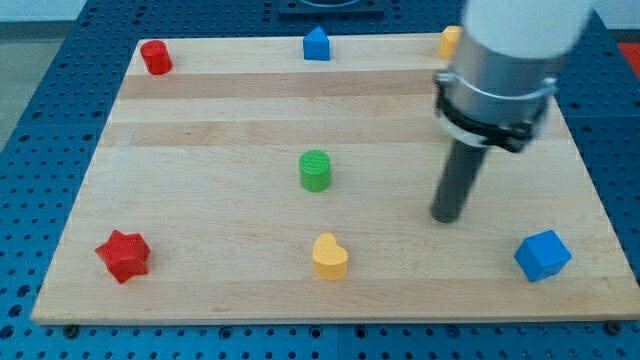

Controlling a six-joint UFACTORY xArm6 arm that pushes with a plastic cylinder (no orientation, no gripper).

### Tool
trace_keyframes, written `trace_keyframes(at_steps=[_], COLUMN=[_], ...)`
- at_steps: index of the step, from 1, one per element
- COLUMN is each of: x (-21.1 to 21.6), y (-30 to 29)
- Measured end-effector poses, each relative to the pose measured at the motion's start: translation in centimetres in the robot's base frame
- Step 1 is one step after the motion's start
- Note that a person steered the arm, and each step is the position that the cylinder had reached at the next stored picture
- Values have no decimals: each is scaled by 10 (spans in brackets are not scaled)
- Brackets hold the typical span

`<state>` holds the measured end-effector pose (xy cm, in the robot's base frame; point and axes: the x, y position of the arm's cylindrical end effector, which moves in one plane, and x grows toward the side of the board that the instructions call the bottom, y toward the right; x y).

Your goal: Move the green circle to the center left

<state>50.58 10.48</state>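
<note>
Green circle (315, 170) mid-board, my tip (446, 216) well right.

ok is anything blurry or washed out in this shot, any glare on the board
Camera view: the arm's pale upper body is soft and overexposed; my tip is slightly blurred and the green circle is sharp; light is even, with no harsh glare on the wooden board, only faint shadows beside the blocks.
</note>
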Motion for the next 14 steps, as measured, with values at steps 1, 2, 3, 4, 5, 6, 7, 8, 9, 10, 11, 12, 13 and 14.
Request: trace_keyframes(at_steps=[1, 2, 3, 4, 5, 6, 7, 8, 9, 10, 11, 12, 13, 14], x=[-10, -10, -16, -41, -60, -60, -51, -46, -32, -28, -37, -49, -49, -49], y=[-12, -12, -31, -64, -111, -122, -112, -103, -112, -120, -125, -163, -202, -244])
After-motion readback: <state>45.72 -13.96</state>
